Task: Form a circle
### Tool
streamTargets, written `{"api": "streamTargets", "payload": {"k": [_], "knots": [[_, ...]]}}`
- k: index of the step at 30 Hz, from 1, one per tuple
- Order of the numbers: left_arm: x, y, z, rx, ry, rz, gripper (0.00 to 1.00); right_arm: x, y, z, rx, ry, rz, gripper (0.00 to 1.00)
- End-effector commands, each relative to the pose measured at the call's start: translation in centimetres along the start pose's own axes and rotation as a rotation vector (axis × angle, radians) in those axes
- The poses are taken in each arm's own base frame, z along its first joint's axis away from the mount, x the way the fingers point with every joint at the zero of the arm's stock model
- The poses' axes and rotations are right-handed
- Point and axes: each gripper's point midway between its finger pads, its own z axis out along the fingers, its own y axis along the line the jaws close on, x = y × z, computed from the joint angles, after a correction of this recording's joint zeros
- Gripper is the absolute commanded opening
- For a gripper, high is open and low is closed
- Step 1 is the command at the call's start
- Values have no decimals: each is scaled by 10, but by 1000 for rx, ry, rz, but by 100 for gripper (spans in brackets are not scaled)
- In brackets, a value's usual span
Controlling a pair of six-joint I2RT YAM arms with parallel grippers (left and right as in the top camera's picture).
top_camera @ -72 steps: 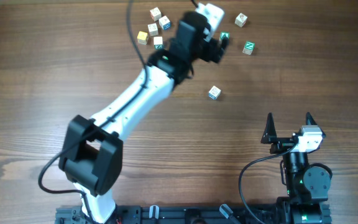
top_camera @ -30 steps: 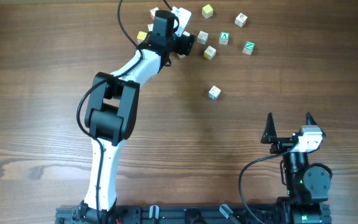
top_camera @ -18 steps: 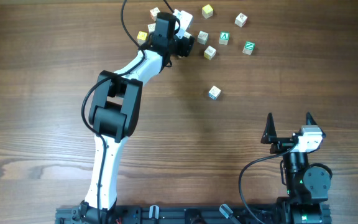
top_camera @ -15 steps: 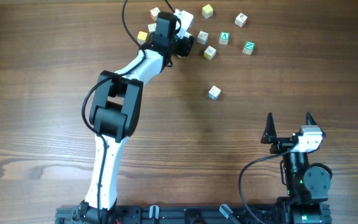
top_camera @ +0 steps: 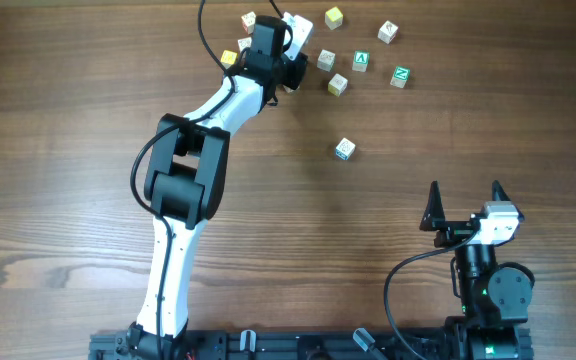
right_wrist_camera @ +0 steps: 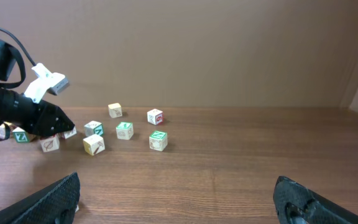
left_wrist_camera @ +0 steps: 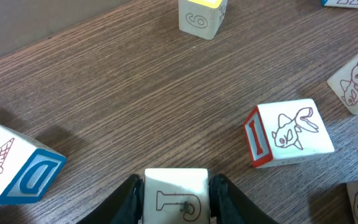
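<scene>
At 12 o'clock on the bench [top_camera: 88, 120], loose scatter of letter cubes: likely light, rigid, slippery; best taken across opposite flat faces. Left jaws pinching one cube [left_wrist_camera: 176, 199]; right jaws spread at 5 o'clock.

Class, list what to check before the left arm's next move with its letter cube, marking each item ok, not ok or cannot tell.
1. The letter cube sits centred in the left gripper: ok.
2. Both fingers touch its sides: ok.
3. The fish cube lies apart from it: ok.
4. The right gripper is open, holding nothing: ok.
5. Circle formed: not ok; the lone cube lies far off.
</scene>
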Motion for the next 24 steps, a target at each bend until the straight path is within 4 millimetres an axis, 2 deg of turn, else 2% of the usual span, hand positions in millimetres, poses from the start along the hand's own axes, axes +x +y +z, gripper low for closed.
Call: {"api": "streamTargets", "payload": {"k": [1,5,8,13,18,24], "knots": [[-12,-2,-2,7,-22,10,36,-2,4,-1,-19,-12,-17,100],[-29,1,-18,-11,-37,13,33,-2,4,-1,-19,-12,-17,100],[-57,3,-43,-19,-77,17,33,-3,4,-1,-19,-13,-17,100],[-88,3,-77,-26,-121,23,31,-3,4,-1,-19,-13,-17,100],[-98,-6,-105,-12,-96,22,31,-2,4,-1,-19,-12,-17,100],[-92,-45,-122,46,-17,48,30,-3,4,-1,-19,-13,-17,100]]}}
